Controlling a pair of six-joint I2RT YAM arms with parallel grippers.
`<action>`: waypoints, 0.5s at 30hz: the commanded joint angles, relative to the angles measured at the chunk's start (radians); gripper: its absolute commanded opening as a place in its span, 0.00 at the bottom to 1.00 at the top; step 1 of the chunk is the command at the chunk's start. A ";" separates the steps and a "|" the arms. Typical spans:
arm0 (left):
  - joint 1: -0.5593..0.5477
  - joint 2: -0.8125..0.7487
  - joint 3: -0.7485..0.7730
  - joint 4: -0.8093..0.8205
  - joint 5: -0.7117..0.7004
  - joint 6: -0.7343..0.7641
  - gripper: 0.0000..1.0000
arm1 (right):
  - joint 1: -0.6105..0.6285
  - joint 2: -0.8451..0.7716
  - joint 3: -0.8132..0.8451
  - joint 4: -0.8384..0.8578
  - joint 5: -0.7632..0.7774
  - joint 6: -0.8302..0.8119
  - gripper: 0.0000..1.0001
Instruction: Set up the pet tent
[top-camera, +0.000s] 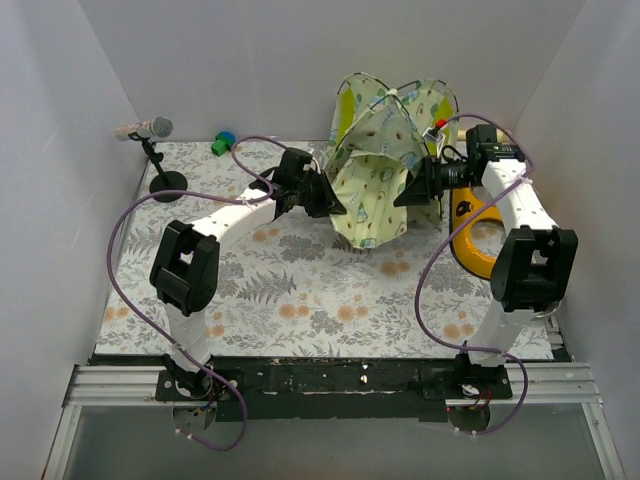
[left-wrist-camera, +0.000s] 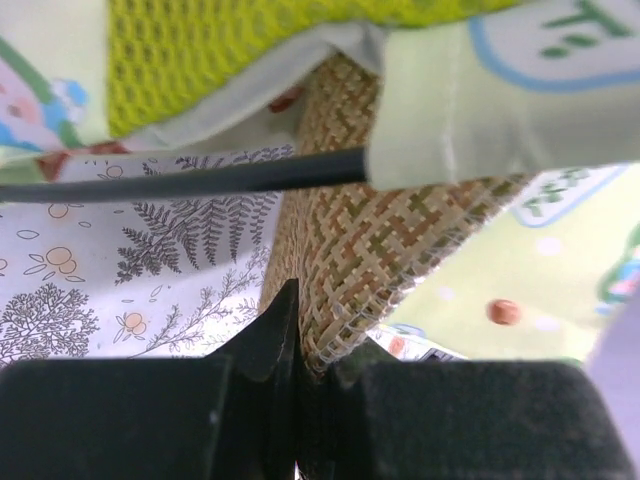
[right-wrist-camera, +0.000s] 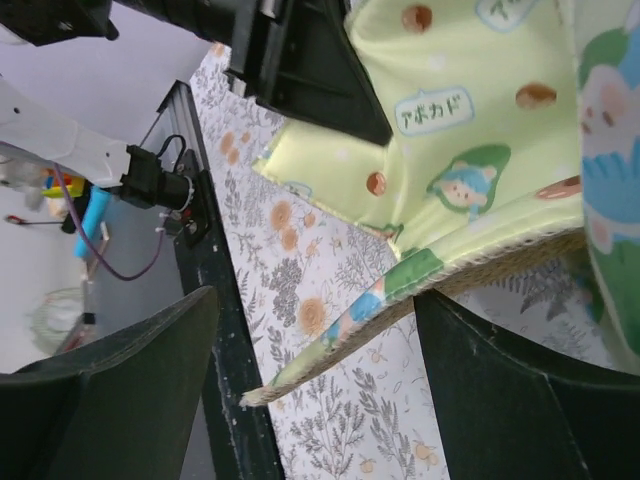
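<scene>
My booth: white walls around a patterned table.
The walls are plain and close me in on the left, far and right. The table top is pale, printed with grey ferns and orange flowers; a metal rail runs along its near edge. The light is even.
</scene>
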 joint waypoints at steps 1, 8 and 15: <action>0.015 -0.023 0.044 0.090 0.075 0.006 0.08 | 0.003 0.021 -0.042 -0.162 -0.133 -0.069 0.87; 0.012 -0.225 -0.048 0.118 0.106 0.206 0.87 | -0.046 0.033 -0.091 -0.318 -0.167 -0.226 0.88; 0.012 -0.194 0.048 0.035 0.009 0.601 0.96 | -0.045 0.018 -0.059 -0.311 -0.005 -0.196 0.88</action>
